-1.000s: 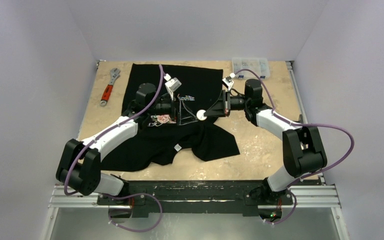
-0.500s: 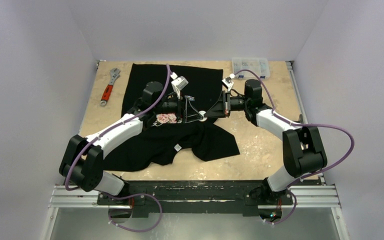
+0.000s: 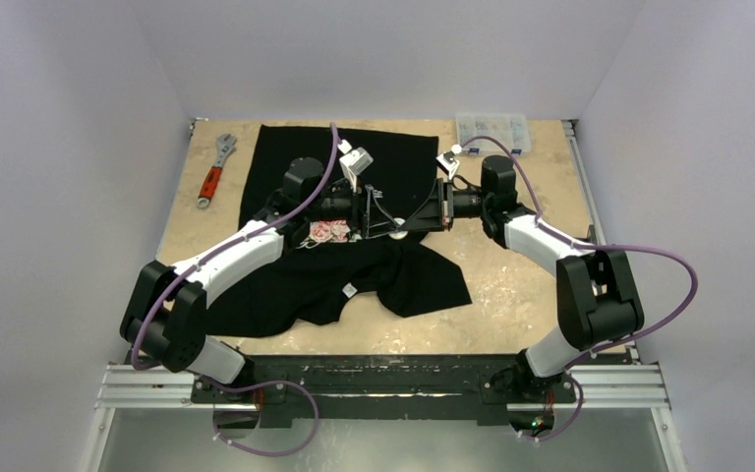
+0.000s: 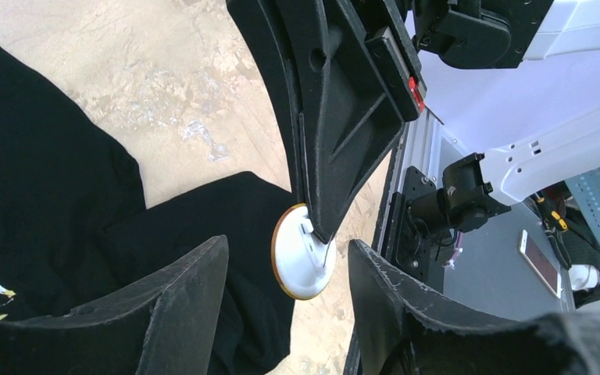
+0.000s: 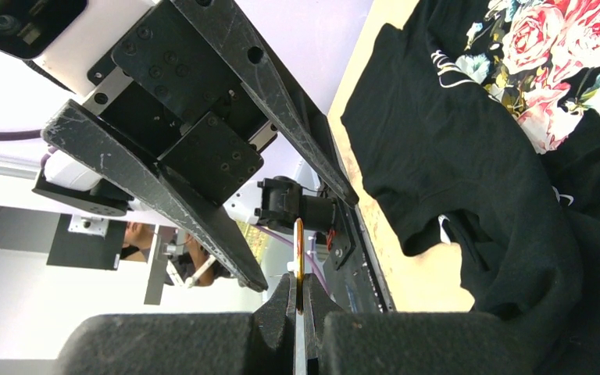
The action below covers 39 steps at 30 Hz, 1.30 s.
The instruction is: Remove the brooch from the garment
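The brooch, a round white disc with an orange rim, is gripped by its edge in my shut right gripper and held in the air over the garment. No cloth appears to hang from it. Its white back with the pin wire faces the left wrist camera. My left gripper is open, one finger on each side of the brooch without touching it. In the top view the two grippers meet tip to tip at the brooch, above the black T-shirt near its rose print.
An adjustable wrench with a red handle lies at the table's far left. A clear compartment box sits at the far right edge. The shirt's white neck label shows near the front, and a sleeve spreads toward the right.
My left gripper has moved right until its fingers flank the brooch, and its jaws have narrowed. The right gripper has held still with the brooch.
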Each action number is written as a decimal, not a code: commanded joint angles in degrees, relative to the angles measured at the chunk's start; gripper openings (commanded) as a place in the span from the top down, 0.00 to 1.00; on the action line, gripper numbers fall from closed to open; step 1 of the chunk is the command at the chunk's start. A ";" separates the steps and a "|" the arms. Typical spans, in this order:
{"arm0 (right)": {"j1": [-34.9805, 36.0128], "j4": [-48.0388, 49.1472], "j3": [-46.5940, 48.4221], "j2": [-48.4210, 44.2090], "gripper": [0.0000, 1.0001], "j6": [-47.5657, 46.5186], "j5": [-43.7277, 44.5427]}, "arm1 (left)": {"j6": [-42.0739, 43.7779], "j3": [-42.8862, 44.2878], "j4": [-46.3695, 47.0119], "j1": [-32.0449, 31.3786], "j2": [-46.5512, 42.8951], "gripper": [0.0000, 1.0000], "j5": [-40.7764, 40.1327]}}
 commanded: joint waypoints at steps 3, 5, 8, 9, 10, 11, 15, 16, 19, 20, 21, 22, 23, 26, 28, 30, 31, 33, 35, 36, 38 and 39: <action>0.17 2.96 1.96 -1.84 1.00 0.47 -1.79 | 1.66 -1.07 3.02 -0.28 -1.25 0.46 1.64; 0.18 3.53 1.96 -1.80 1.00 0.88 -1.88 | 2.14 -0.88 2.27 -0.35 -1.12 0.49 1.02; 0.18 4.14 1.96 -1.74 1.00 1.31 -1.80 | 2.70 -0.27 1.14 -0.36 -0.99 0.53 -0.08; 0.18 4.16 1.96 -1.79 1.00 1.32 -1.79 | 2.67 -0.21 1.14 -0.32 -0.87 0.54 -0.17; 0.18 4.27 2.00 -1.78 1.00 1.32 -1.79 | 2.52 -0.03 1.13 -0.29 -0.75 0.55 -0.23; 0.15 4.40 2.04 -1.86 1.00 1.36 -1.72 | 2.19 0.09 1.13 -0.36 -0.56 0.56 -0.27; 0.16 4.46 2.05 -2.05 1.00 1.32 -1.62 | 1.37 0.41 0.91 -0.36 -0.31 0.57 -1.39; 0.18 4.54 2.05 -2.18 1.00 1.20 -1.49 | 1.24 0.55 0.83 -0.35 -0.22 0.57 -1.55; 0.25 4.48 2.13 -2.52 1.00 0.83 -1.16 | 0.62 1.38 -0.43 -0.35 0.18 0.58 -2.57; 0.27 4.22 2.20 -2.64 1.00 0.53 -1.03 | 0.41 1.71 -1.02 -0.35 0.35 0.58 -3.03; 0.27 4.03 2.22 -2.79 1.00 0.27 -1.00 | 0.02 1.93 -1.37 -0.33 0.48 0.59 -3.37; 0.26 3.99 2.22 -2.84 1.00 0.05 -1.00 | -0.19 2.06 -1.36 -0.32 0.62 0.59 -3.52; 0.30 3.92 2.22 -2.88 1.00 -0.19 -1.00 | -0.52 2.21 -1.37 -0.29 0.74 0.59 -3.61; 0.59 3.41 2.27 -3.45 1.00 -1.28 -0.64 | -1.64 2.49 -1.49 -0.33 1.15 0.60 -3.92; 0.77 1.86 2.60 -3.84 1.00 -2.79 -0.31 | -1.73 2.85 -2.77 -0.34 1.37 0.61 -4.59; 0.86 1.19 2.91 -4.11 1.00 -3.61 -0.30 | -1.85 2.88 -3.09 -0.36 1.47 0.62 -4.96; 0.88 1.01 2.92 -4.21 1.00 -3.87 -0.22 | -1.81 2.90 -3.10 -0.37 1.55 0.62 -4.89; 1.01 1.00 2.93 -4.53 1.00 -4.39 -0.21 | -1.81 2.80 -3.18 -0.37 1.60 0.63 -4.78; 1.21 1.00 2.92 -4.84 1.00 -4.99 -0.12 | -1.86 2.88 -3.26 -0.29 1.74 0.64 -4.63; 1.32 1.00 2.92 -5.01 1.00 -5.47 -0.12 | -1.83 2.83 -3.18 -0.36 1.80 0.65 -4.42; 1.63 0.91 3.13 -5.34 1.00 -6.14 -0.04 | -1.69 2.95 -3.07 -0.34 2.11 0.66 -3.69; 1.93 0.91 3.18 -5.47 1.00 -6.54 -0.11 | -1.62 2.97 -3.29 -0.35 2.31 0.66 -3.50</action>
